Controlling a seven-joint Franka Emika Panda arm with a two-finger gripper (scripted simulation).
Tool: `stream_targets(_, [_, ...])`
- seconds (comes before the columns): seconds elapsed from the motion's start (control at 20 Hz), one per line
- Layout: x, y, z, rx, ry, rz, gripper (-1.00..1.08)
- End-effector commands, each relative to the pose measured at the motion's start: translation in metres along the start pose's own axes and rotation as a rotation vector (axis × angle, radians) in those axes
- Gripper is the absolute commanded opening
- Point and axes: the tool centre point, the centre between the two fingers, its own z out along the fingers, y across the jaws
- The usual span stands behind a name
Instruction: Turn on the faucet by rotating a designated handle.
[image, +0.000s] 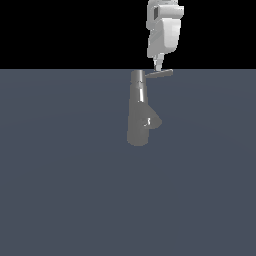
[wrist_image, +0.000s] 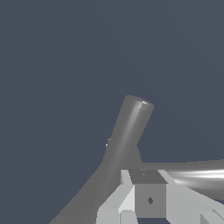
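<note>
1. Faucet (image: 138, 112): grey metallic fixture standing on a flat slate-grey floor (image: 60, 190), near the middle of the exterior view and just below the floor's far edge. Tall cylindrical body; short stubby spout (image: 154, 121) angled off the lower body toward the exterior view's right.
2. Handle (image: 159, 74): thin shiny rod projecting from the top of the faucet body toward the exterior view's right, roughly level, tilted slightly upward at its free end. Seen in the wrist view as a bright-streaked bar (wrist_image: 192, 174) running out from the body.
3. Arm (image: 164, 30): white Panda wrist and hand descending from above, positioned over the handle, right of the faucet body in the exterior view.
4. Gripper (image: 158, 67): fingertips reaching down to the handle's upper side, about midway along the rod; appears touching or just short of contact. White fingers (wrist_image: 124, 199) visible in the wrist view close against the handle.
5. Jaw state: cannot tell whether parted or closed; gap between fingers not resolvable in either view. No evidence of the rod being clamped.
</note>
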Motion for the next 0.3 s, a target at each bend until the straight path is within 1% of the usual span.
stream_targets(0.0, [0.032,0.004,0.010,-0.015,0.007,0.039,-1.00])
stream_targets(0.25, [0.044,-0.002,0.014,-0.017,0.008,0.044,-1.00])
